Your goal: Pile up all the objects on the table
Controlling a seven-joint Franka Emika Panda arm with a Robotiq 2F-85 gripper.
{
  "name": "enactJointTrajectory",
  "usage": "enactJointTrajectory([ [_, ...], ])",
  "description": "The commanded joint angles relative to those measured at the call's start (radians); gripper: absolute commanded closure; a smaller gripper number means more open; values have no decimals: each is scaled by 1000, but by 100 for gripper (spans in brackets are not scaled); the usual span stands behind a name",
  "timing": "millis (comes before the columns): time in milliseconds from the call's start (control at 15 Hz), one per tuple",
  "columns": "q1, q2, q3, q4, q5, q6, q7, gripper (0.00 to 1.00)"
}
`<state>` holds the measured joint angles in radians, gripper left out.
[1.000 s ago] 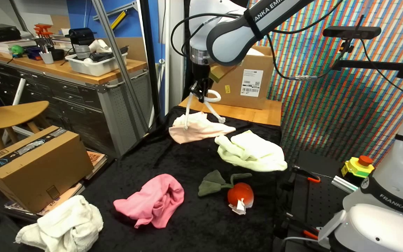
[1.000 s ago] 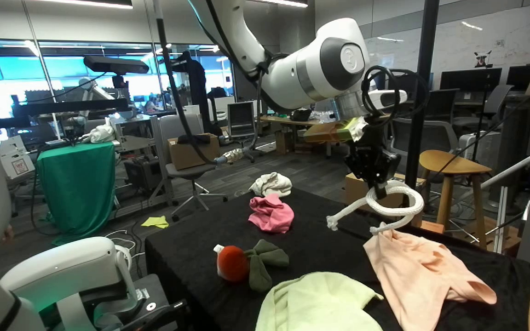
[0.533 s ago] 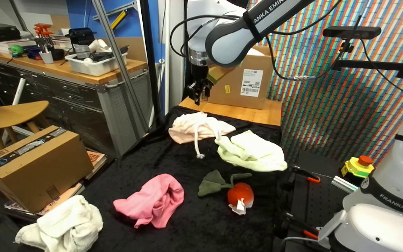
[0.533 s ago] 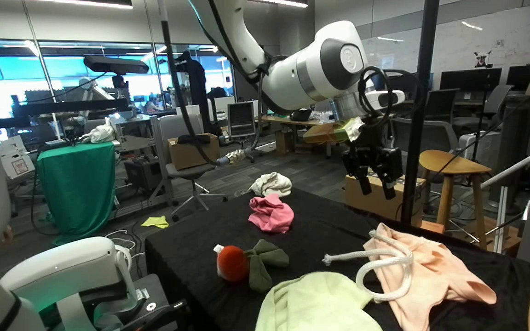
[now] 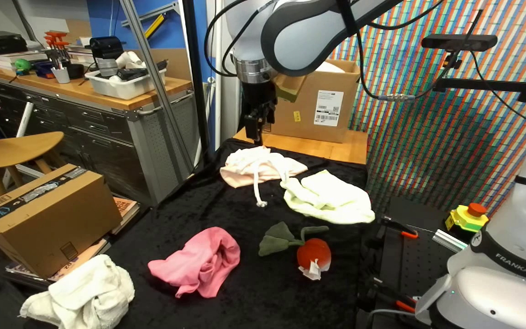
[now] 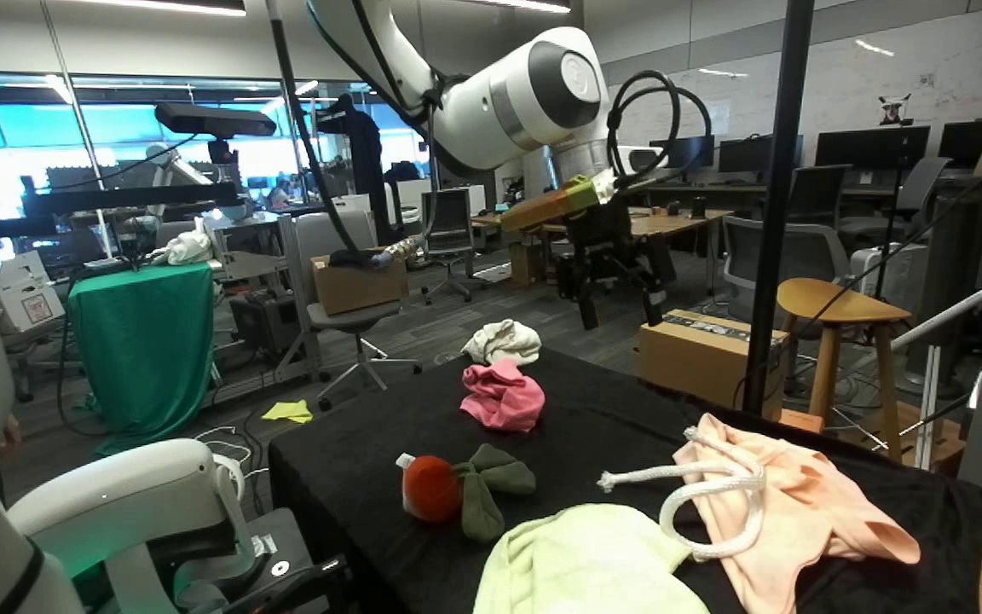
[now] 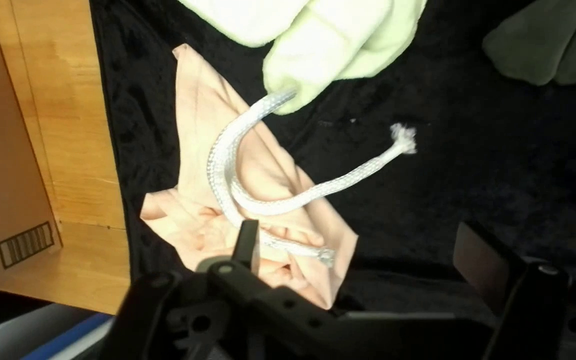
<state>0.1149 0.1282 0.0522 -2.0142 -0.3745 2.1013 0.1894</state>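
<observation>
A white rope (image 7: 338, 185) lies looped over the pale peach cloth (image 7: 198, 125), its bend reaching the pale yellow-green cloth (image 5: 331, 198) and one end trailing onto the black table (image 5: 254, 283). My gripper (image 6: 620, 313) hangs in the air above the table, its fingers spread wide with nothing between them. In the wrist view, the peach cloth and a rope end show below and behind one finger (image 7: 248, 245). Nearer the camera in an exterior view sit a pink cloth (image 5: 199, 265), a white cloth (image 5: 85, 292) and a red-and-white item (image 5: 313, 251) with dark green leaf-like cloth (image 5: 274, 242).
A cardboard box (image 5: 313, 105) stands on a wooden surface (image 5: 336, 148) at the table's end. Another box (image 5: 48, 219) is beside the table, past a metal post (image 5: 153, 68). A red-topped emergency stop (image 5: 475, 210) is by the robot's base.
The gripper has opened and let go of the rope, which dropped onto the peach cloth. In an exterior view the arm has since moved left and slightly up; the cloths have stayed put.
</observation>
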Motion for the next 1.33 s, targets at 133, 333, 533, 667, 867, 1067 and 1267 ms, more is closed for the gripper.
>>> enactJointTrajectory([
  [133,85,36,94,100,-21,-160,-87,0],
  [333,132,97,133,166,-52,-216,-130,0],
  [533,177,161,156,239,-77,-252,-150,0],
  [667,211,219,166,297,-83,-257,-142,0],
  [867,263,300,172,383,-75,-246,-118,0],
  [1067,314,388,168,476,-69,-245,-111,0],
  [1267,353,463,157,562,-65,-243,-116,0],
])
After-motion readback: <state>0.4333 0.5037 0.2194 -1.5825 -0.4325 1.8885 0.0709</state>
